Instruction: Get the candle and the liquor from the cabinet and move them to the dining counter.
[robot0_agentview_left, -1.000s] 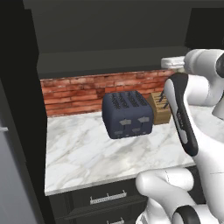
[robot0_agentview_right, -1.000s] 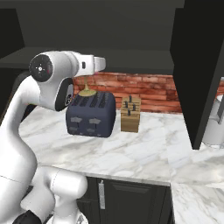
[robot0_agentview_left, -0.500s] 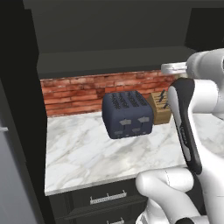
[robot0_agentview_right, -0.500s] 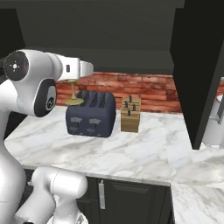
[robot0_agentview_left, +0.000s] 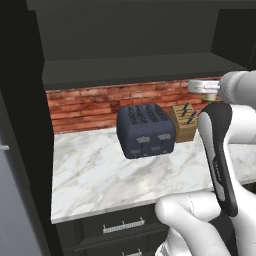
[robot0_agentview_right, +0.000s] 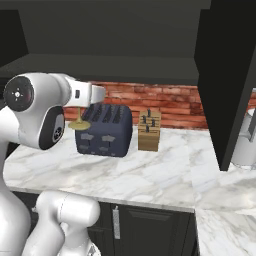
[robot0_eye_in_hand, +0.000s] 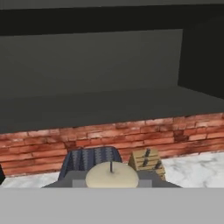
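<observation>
The short candle in its small golden candlestick hangs in the air under the robot's white wrist, out in front of the open cabinet and above the near side of the worktop. From the right base view I can see a thin gold stem running down to a round flared base, which sits level against the backdrop of the dark navy four-slot toaster. The hand view looks down onto the same piece — a pale, cream-gold disc with a thin dark line at its centre, held close below the camera. The two-finger gripper is hidden behind the wrist housing, so I cannot tell how far its fingers are closed, though the candlestick hangs right beneath it with nothing else bearing it.

Behind, the tall dark charcoal cabinet shows a bare dark inner shelf running across at about the height of the hand. Below it, on the white grey-veined marble worktop against the red brick wall, the toaster stands just beside a small light wooden knife block with dark handles poking out — the two are close, nearly touching.
</observation>
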